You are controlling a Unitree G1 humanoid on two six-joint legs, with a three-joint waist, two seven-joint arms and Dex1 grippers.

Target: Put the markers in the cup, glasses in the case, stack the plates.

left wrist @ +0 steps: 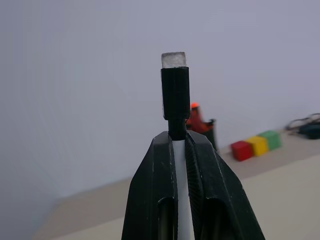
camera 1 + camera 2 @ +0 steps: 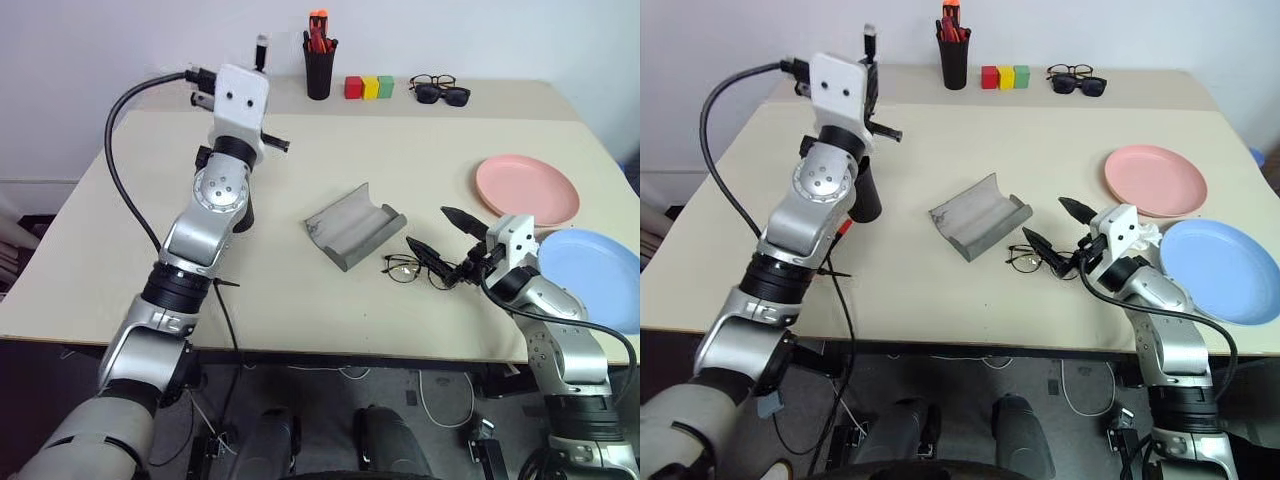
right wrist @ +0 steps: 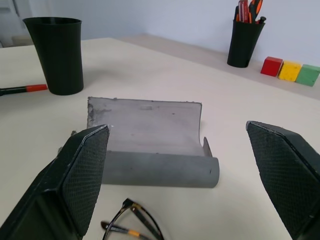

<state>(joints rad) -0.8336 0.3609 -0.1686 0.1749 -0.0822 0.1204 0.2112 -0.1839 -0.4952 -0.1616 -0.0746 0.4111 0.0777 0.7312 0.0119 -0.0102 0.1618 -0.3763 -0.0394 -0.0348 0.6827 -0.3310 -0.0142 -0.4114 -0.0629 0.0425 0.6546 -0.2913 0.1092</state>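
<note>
While clamping the white-bodied marker [image 1: 175,95] between the shut fingers of the left end effector [image 1: 177,137], holds it raised high off the table [image 2: 300,160], black cap up, with the cup [image 3: 56,55] standing lower down, close beside that arm. Risks missing the rim on the way down: needs the pen brought upright over the mouth, or else tips the cup over or drops the pen outside it. Risks a slip in the grip too, since pinches a smooth, slim body along a narrow line. Has the red-capped marker [image 3: 20,89] lying flat on the table just beside the foot of the cup, where a toppled cup or a low sweep of the arm could send it rolling toward the edge. Has the right end effector [image 2: 430,228] spread wide open, holding nothing, poised close by the glasses [image 2: 410,268], which lie on the table near the open case [image 2: 352,225]; cannot tell whether touching them. Could bend the thin wire frame or scuff a lens if closing off-centre; could shove the light case aside if reaching past. Shows the pink plate [image 2: 527,190] and the blue plate [image 2: 595,275] just beside each other at the right of the table, not yet stacked, close to the right arm; could nudge the blue one off the nearby edge with a careless swing.
</note>
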